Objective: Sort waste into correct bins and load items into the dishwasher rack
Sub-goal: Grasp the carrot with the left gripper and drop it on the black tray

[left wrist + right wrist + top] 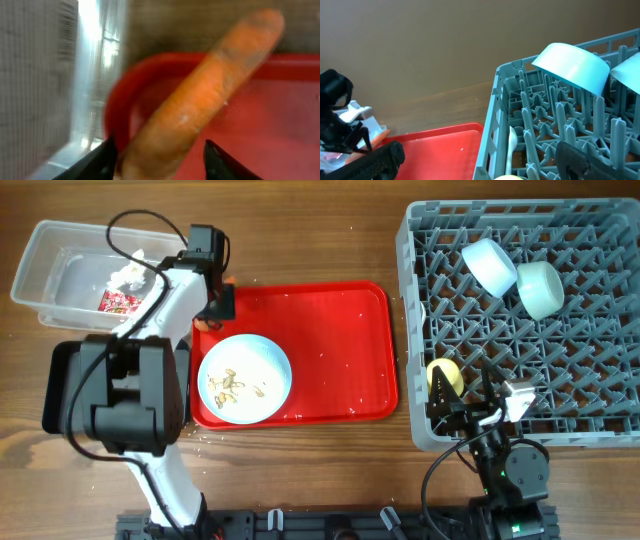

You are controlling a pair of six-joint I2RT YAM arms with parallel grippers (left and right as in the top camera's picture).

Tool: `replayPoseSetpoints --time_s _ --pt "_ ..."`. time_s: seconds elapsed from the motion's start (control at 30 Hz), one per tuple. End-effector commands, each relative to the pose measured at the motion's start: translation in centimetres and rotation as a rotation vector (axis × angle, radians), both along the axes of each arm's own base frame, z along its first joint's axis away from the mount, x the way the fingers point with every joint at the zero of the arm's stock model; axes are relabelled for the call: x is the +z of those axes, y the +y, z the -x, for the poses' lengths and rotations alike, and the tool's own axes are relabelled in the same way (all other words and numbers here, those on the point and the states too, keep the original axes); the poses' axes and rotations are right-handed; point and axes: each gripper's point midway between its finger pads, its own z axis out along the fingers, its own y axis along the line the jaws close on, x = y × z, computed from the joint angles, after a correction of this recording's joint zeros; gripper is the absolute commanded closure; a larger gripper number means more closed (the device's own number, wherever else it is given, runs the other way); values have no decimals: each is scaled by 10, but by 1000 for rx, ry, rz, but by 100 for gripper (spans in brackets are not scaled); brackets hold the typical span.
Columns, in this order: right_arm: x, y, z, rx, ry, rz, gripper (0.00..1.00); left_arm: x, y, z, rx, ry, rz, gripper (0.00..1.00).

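The left wrist view is blurred throughout: the small orange carrot [200,100] fills it, its lower end cut off by the bottom edge between the dark fingertips [97,160] of the left gripper [159,157], and the clear tub [90,75] is only streaky glare. Overhead, the left arm [150,370] hides that gripper and nearly all of the carrot. The dishwasher rack [560,350] runs off the right edge, and the right arm [500,455] covers part of the yellow cup [445,373]. In the right wrist view the pale green bowl [627,70] is cut by the right edge.
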Motion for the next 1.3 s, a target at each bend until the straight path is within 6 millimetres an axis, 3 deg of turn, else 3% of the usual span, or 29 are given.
replayPoseSetpoints --time_s 0.0,0.13,0.17,0.2,0.3,0.43,0.53,0.6,0.7,0.77,0.8,0.87,0.93,1.07,1.17,1.27 --pt "1 -2 0 -12 -5 -8 0 -4 -18 3 -80 28 93 53" --pt "1 -2 0 -12 -6 -7 0 -15 -22 9 -84 64 118 59" --pt "1 -2 0 -12 -6 -8 0 -17 -24 11 -79 71 133 68" --pt "1 -2 0 -12 -6 -8 0 -17 -24 11 -67 70 135 85" --pt "1 -2 0 -12 -5 -8 0 -3 -23 3 60 20 168 95" --pt "1 -2 0 -12 -6 -8 0 73 -14 -17 190 -154 225 96" --pt "1 -2 0 -12 -5 -8 0 139 -10 -15 222 -299 263 96" --pt "1 -2 0 -12 -6 -8 0 179 -9 2 242 -365 286 96" --pt "1 -2 0 -12 -5 -8 0 211 0 43 398 -378 324 96" --pt "1 -2 0 -12 -5 -8 0 220 24 81 577 -367 262 96" --pt "1 -2 0 -12 -6 -8 0 221 60 116 779 -372 120 96" --pt "1 -2 0 -12 -6 -8 0 216 100 167 1079 -381 -51 95" --pt "1 -2 0 -12 -6 -8 0 199 119 198 1269 -384 -120 96" --pt "1 -2 0 -12 -6 -8 0 133 125 204 1356 -302 -39 96" --pt "1 -2 0 -12 -6 -7 1 61 115 199 1366 -201 106 96" --pt "1 -2 0 -12 -6 -8 0 28 107 204 1414 -122 209 96"
